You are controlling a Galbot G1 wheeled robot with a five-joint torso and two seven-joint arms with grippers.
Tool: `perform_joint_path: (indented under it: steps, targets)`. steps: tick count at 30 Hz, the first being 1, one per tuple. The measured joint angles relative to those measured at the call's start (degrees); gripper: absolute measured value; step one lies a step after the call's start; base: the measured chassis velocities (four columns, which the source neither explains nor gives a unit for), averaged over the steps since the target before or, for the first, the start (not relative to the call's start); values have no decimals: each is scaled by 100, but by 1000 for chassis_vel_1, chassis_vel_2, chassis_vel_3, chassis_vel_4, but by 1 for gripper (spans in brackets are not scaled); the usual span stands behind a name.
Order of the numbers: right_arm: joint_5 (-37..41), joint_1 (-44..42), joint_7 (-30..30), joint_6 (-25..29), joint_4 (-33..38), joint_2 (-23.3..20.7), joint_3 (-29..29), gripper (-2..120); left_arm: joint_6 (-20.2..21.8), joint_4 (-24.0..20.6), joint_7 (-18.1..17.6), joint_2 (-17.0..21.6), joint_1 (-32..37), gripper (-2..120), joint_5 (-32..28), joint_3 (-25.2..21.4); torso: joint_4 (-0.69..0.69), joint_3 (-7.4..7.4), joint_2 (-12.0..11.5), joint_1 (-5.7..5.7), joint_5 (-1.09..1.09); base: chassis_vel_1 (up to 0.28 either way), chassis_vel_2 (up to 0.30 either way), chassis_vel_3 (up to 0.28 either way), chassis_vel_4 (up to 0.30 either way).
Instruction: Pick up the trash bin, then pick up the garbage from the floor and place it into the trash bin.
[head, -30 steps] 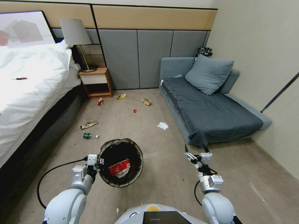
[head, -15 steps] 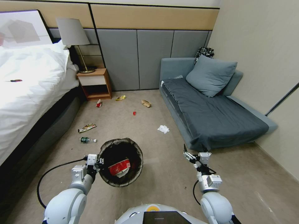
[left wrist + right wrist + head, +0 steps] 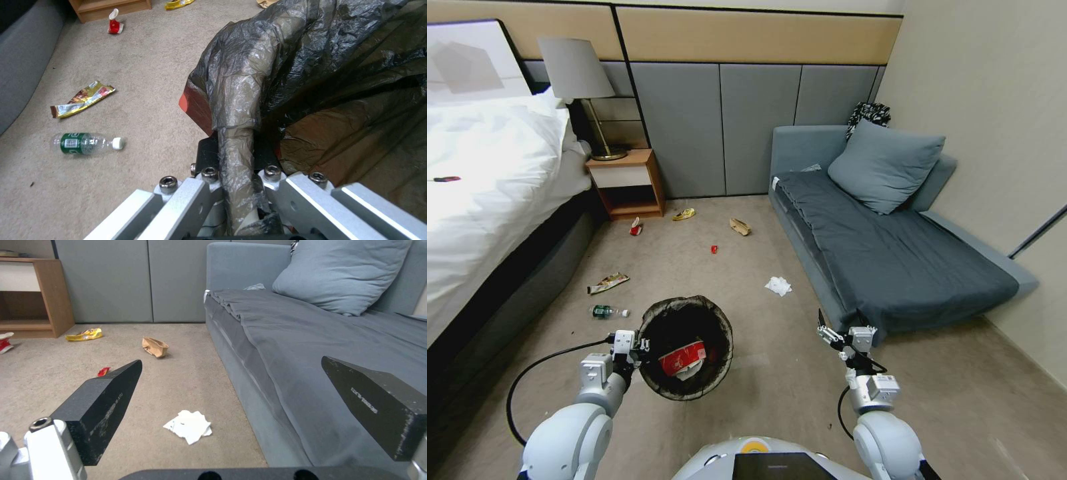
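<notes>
While clamped on the trash bin (image 3: 686, 347) rim, left gripper (image 3: 639, 347); right gripper (image 3: 844, 321) wide apart, empty.

Bed (image 3: 487, 193) along floor's (image 3: 694, 267) left edge, sofa (image 3: 894, 267) along right, nightstand (image 3: 627, 183) at far edge btwn them. Bottle (image 3: 604, 311), wrapper (image 3: 606, 283) near bed; tissue (image 3: 778, 286) beside sofa; red box in trash bin (image 3: 657, 320).
</notes>
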Motion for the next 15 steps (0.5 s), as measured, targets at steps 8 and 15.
perform_joint_path:
  steps: [8, 15]
  targets:
    - [0, 11, 6, 3, -10, 1, -1, 100, -1, 12, 2, 12, -13, 1, 0, 2, 0, 0, 0, 0, -1, -101, 102, 87, -99]
    - [-1, 24, 15, 5, -16, 1, -17, 100, -2, 12, 4, 7, -10, 1, -1, -3, -1, 0, 0, 0, -1, -104, 101, 116, -104]
